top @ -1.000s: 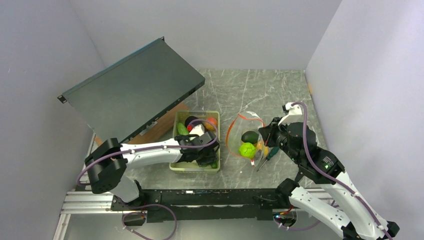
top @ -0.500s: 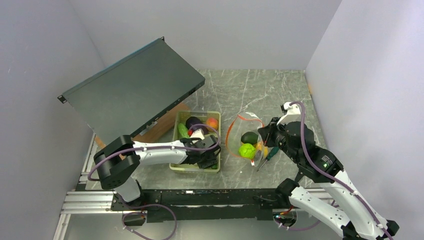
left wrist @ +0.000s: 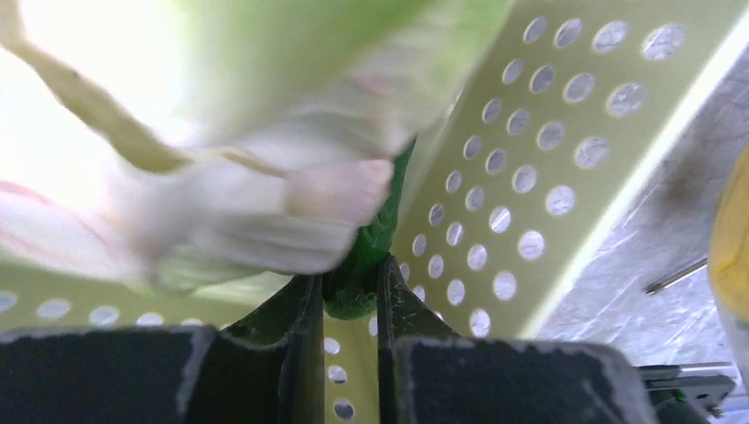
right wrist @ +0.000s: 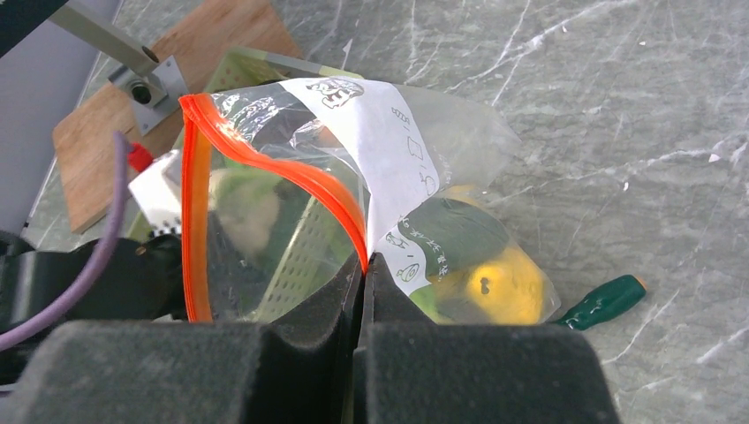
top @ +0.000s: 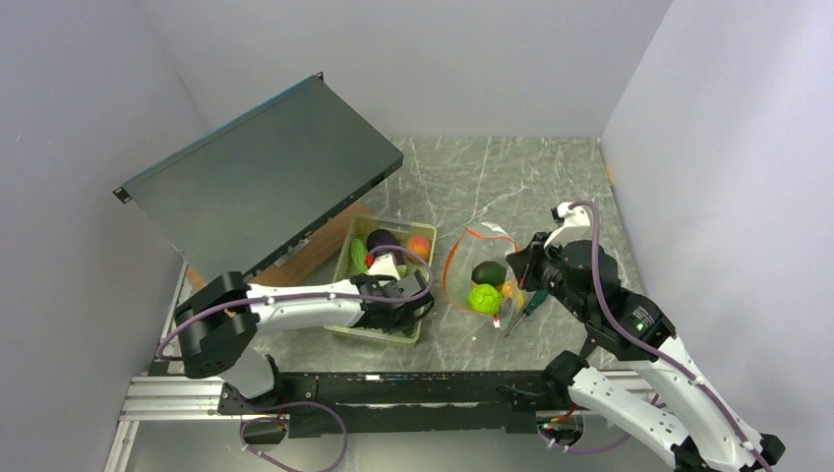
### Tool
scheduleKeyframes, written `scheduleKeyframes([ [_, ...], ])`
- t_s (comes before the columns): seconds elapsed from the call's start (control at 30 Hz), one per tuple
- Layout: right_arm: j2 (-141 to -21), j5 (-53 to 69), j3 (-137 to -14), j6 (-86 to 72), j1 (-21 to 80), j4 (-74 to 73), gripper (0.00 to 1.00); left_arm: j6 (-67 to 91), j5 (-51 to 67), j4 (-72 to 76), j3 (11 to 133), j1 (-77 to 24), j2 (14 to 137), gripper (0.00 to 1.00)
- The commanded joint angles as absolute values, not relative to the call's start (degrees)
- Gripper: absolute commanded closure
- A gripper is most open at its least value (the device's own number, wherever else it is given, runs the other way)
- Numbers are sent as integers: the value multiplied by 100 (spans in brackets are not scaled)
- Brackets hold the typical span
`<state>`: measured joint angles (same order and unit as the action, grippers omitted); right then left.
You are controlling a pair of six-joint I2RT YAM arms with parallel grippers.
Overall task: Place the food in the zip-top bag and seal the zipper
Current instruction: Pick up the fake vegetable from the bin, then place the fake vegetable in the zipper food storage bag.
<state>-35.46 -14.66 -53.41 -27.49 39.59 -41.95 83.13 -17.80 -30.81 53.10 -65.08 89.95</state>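
Left end effector (left wrist: 350,300) clamps a green food piece (left wrist: 358,278) beside the tray wall (left wrist: 548,132); right end effector (right wrist: 362,278) pinches the zipper (right wrist: 199,230), zip-top bag (right wrist: 459,132) mouth gaping; bare desk (right wrist: 618,106) beyond.

Your left gripper (left wrist: 351,287), reaching toward 3 o'clock, clamped a green food piece (left wrist: 366,256); your right gripper (right wrist: 360,274), reaching toward 10 o'clock, pinched the zipper (right wrist: 265,163).

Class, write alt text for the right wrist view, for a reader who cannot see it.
The right gripper pinches a clear bag by its orange zipper, holding the mouth open on a grey marbled table. Yellow and dark green toy food lies inside; a green-handled screwdriver lies beside it.
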Motion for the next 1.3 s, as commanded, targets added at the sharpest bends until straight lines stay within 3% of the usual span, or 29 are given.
scheduleKeyframes([
  [0.0,-3562,-1480,-5373,-2770,3984,-3843,100,8175,-2645,-4065,5673,-6710,8333,100],
  [0.33,-3674,-1428,-5367,-2777,3985,-3806,100,7381,-2855,-4136,5686,-6845,7385,100],
  [0.73,-4252,-1296,-5624,-2583,3987,-3408,100,5113,-1925,-3872,5590,-6880,5614,100],
  [0.97,-4638,-1080,-5708,-2634,4038,-3162,100,3869,-1205,-5596,7189,-6878,6051,100],
  [1.27,-4906,-1768,-5936,-2635,4758,-3194,100,3496,-839,-5651,8010,-6882,7058,100],
])
